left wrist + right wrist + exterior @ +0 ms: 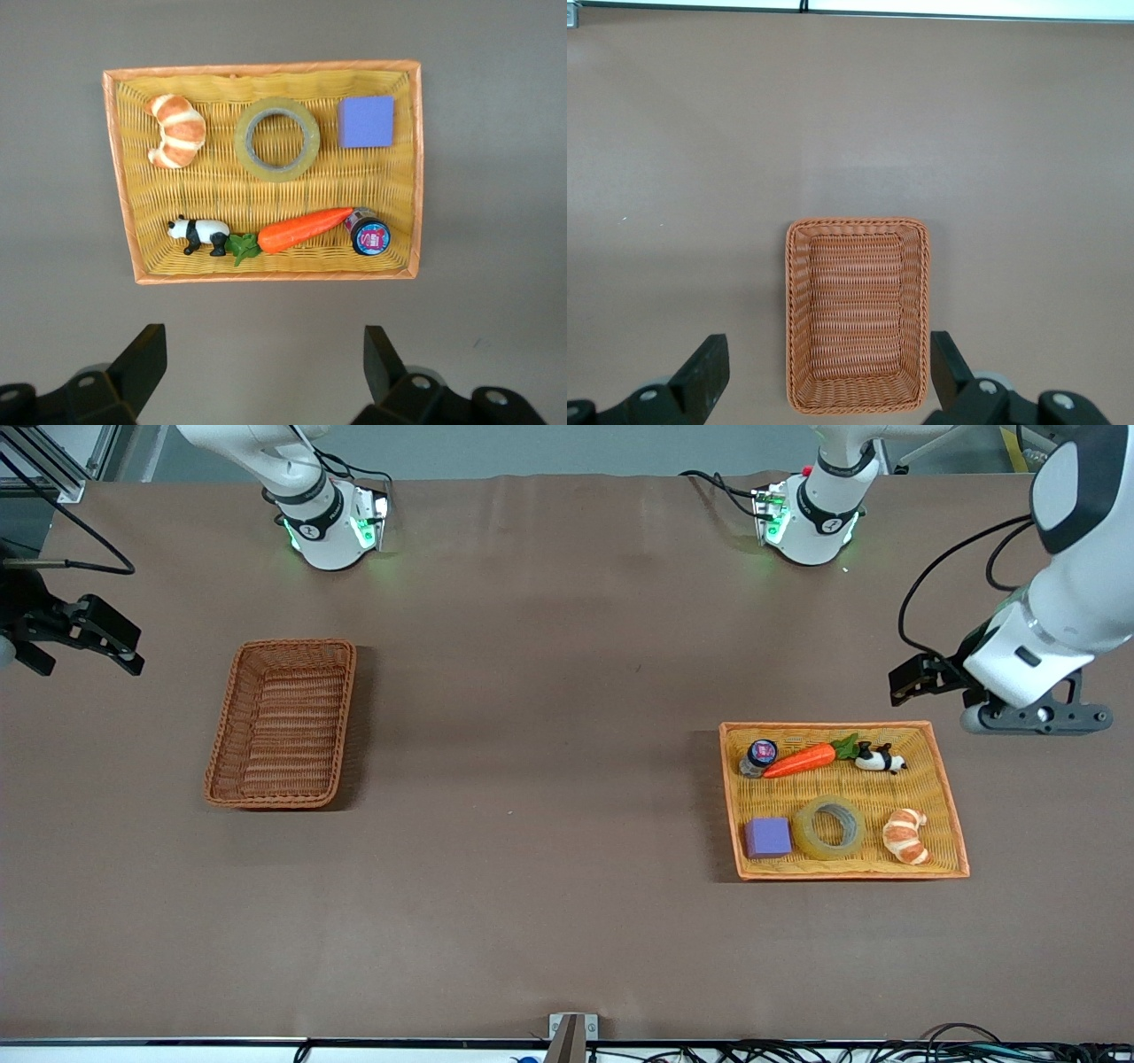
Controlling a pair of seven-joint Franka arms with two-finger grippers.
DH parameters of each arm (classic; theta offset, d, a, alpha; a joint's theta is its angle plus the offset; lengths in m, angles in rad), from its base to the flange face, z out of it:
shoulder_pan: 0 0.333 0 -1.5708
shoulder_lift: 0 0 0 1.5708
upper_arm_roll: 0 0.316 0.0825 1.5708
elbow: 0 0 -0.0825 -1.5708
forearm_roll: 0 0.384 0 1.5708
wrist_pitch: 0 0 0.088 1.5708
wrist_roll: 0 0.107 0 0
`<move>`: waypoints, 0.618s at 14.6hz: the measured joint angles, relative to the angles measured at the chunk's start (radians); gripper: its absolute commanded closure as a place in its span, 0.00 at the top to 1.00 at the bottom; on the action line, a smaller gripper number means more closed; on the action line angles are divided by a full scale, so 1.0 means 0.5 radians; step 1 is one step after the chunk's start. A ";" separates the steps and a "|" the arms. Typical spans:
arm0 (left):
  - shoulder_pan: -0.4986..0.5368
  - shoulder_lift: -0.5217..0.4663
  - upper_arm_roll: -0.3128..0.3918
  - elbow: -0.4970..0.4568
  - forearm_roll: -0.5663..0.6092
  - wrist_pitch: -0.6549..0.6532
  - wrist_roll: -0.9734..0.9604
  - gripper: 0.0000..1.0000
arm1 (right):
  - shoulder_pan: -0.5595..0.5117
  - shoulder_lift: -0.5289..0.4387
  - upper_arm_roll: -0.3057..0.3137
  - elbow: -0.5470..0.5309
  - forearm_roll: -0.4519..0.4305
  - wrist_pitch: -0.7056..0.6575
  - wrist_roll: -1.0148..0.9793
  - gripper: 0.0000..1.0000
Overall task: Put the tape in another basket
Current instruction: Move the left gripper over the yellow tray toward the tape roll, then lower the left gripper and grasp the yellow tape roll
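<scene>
Lying flat in the yellow tray (948, 797), ahead of the left gripper (266, 372) and its wide-open, empty jaws: the tape (277, 139). Probably light, stiff, slick-sided; pinching across one wall of the ring looking best. Hanging open over the counter (549, 779) near the empty basket (858, 314): the right gripper (830, 376). No readable writing.

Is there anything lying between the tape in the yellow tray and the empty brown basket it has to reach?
Only the purple block. The tape lies flat in the tray, with a purple block beside it; bare tabletop separates tray from basket. The open left end effector hangs off the tray's corner.
</scene>
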State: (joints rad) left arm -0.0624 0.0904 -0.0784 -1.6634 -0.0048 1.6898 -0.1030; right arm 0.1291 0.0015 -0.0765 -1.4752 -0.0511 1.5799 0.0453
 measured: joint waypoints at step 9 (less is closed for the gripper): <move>0.155 0.527 0.014 -0.005 0.104 0.603 0.004 0.99 | -0.057 0.006 0.003 -0.004 0.000 -0.027 -0.074 1.00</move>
State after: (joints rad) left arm 0.0149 0.3540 -0.0715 -1.6657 0.0471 1.9915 -0.1012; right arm 0.1005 0.0045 -0.0749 -1.4772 -0.0511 1.5663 0.0083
